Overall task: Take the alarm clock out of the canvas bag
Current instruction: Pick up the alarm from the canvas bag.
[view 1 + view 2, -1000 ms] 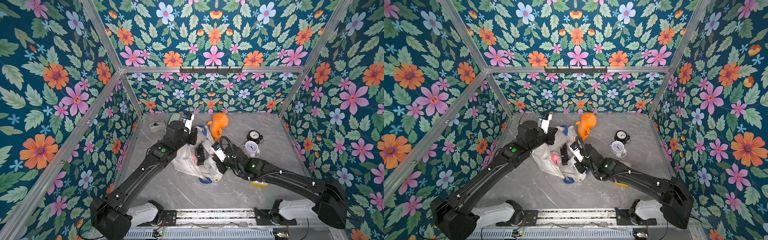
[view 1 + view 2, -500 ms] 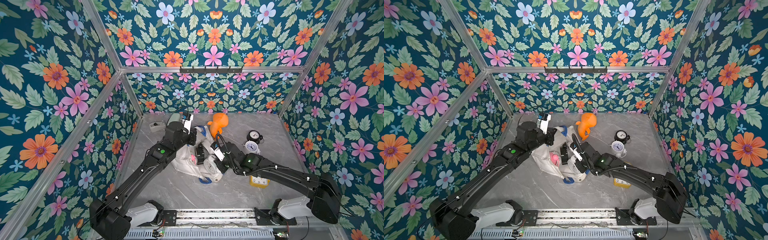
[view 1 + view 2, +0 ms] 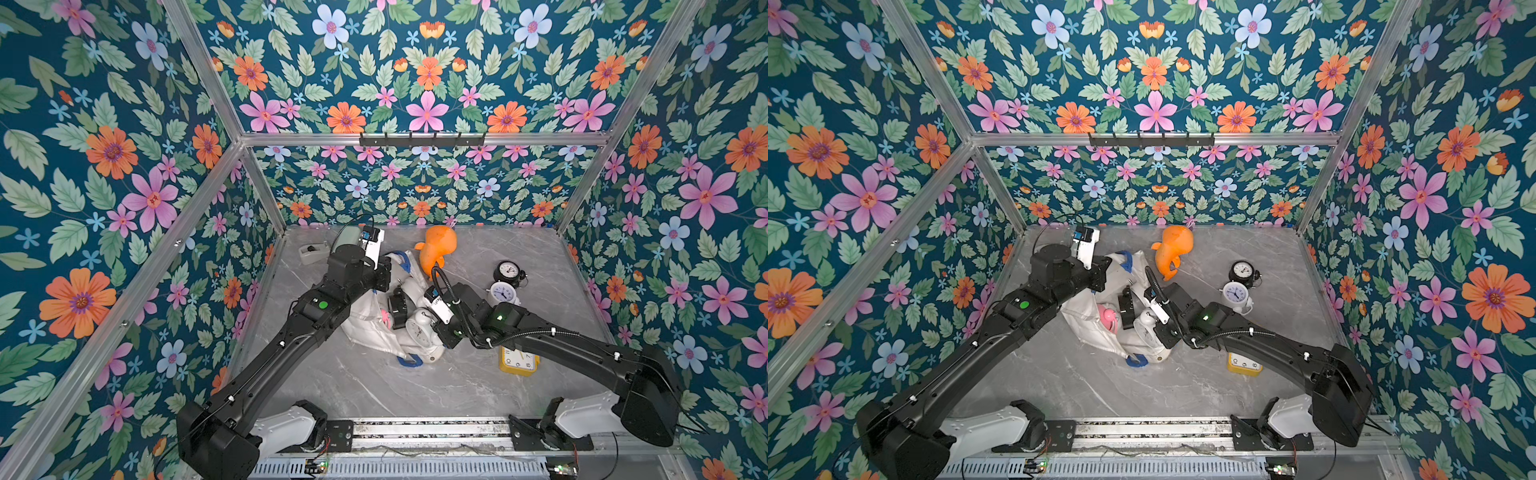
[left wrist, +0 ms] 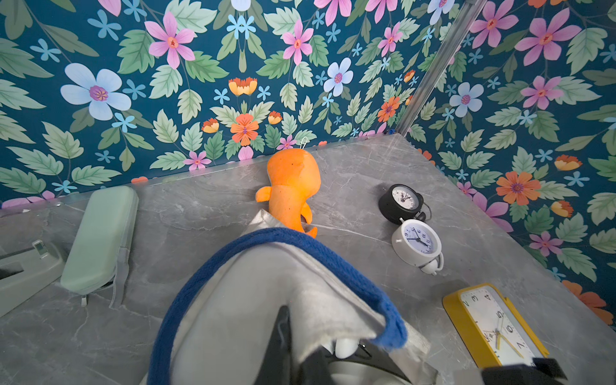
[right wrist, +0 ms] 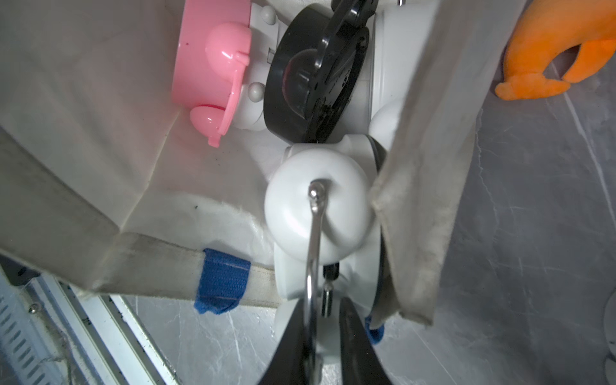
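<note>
left end effector [image 3: 384,278] clamped off-white canvas bag [image 3: 368,330]; right end effector [image 5: 321,333] straddled handle of white twin-bell alarm clock [image 5: 316,206], grip unclear; next, lift out.

teal floral walls [image 3: 428,83] on aluminium framing [image 3: 291,139] surround grey marble tabletop [image 3: 374,386].

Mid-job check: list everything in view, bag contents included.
canvas bag: 1, off-white with blue handles, centre
white bell clocks: 2, white, one at bag mouth, one inside bag
bagged black clock: 1, black, inside bag
pink clock: 1, pink, inside bag
loose black clock: 1, black, far right
loose white clock: 1, white, beside it
yellow clock: 1, yellow, near right arm
plush toy: 1, orange, by back wall
case: 1, pale green, far left
tape dispenser: 1, grey, far left
left gripper: 1, black, shut on canvas bag
right gripper: 1, black, astride white bell clock's handle, grip unclear
</note>
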